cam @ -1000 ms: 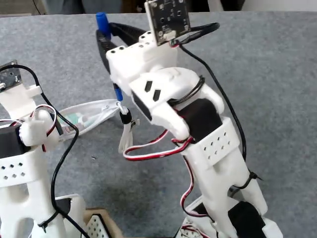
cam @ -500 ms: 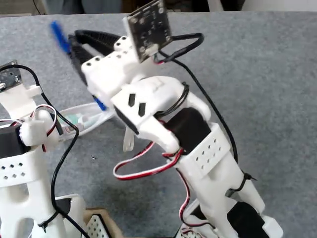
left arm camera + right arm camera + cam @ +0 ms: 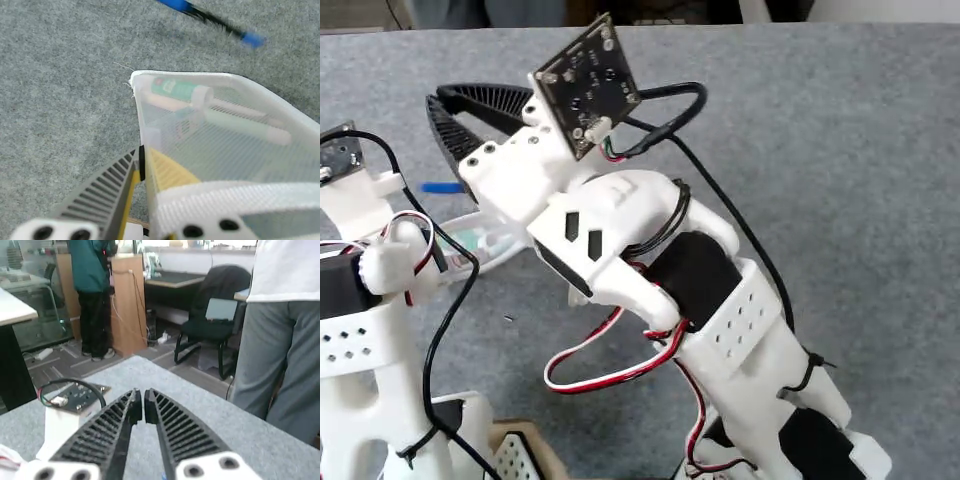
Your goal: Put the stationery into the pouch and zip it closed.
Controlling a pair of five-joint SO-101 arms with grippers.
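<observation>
Left gripper (image 3: 142,161) jaws clamp the pouch (image 3: 225,150); right gripper (image 3: 139,396) jaws are together, empty. The blue pen (image 3: 442,187) lies outside, likely needing regrasping.

The desk (image 3: 880,140) has a grey, felt-like cover. Beyond it, a black office chair (image 3: 217,295), a tall wooden cabinet (image 3: 126,300) and a white-topped table (image 3: 15,307) stand on a dark floor (image 3: 65,362).

A pen (image 3: 442,187) lies on the table (image 3: 880,150) just behind the pouch (image 3: 495,235), with other stationery (image 3: 182,91) inside it.
</observation>
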